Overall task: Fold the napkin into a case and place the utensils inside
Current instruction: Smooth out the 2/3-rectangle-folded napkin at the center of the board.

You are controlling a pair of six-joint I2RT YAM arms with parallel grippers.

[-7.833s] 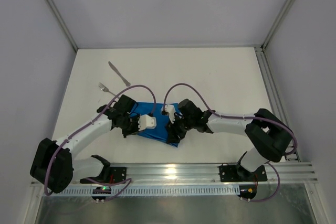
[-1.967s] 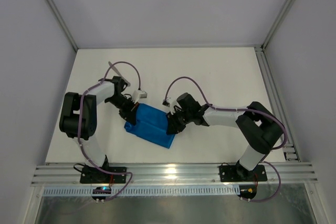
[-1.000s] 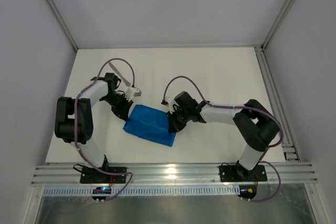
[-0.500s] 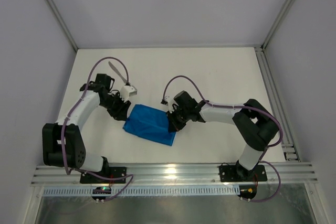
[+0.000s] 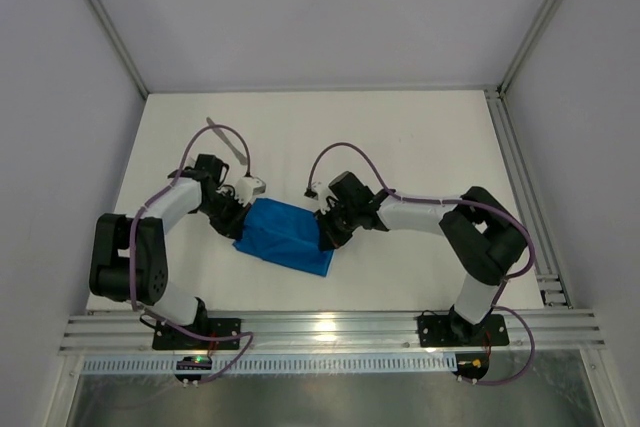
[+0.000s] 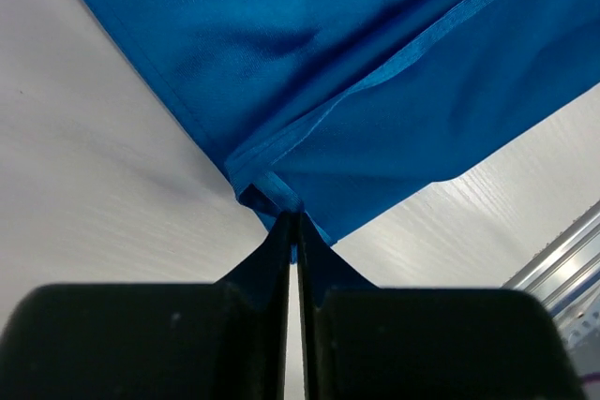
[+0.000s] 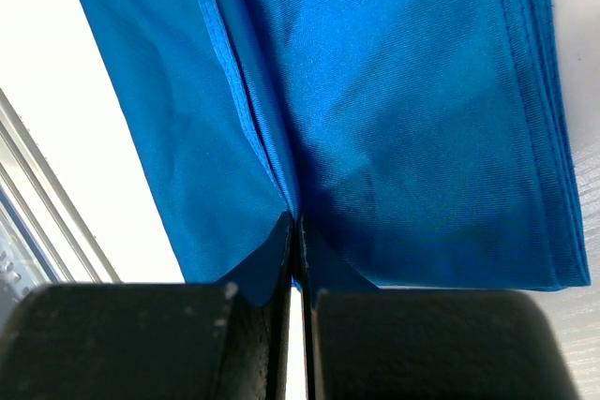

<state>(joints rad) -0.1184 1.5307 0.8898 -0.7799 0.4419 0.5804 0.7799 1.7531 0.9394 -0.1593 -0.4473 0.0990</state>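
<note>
Grip is closed at both ends: left gripper pinches the napkin by its left corner, right gripper clamps a fold at its right edge. Folded napkin spans between them, long axis left to right; knife lies beyond the left gripper, nearer that arm

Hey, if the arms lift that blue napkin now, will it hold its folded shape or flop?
Probably flops: the napkin lies in soft layered folds with loose hems, so it is likely limp. Its sheen suggests slippery layers that may slide apart. It looks thin, so probably light.
</note>
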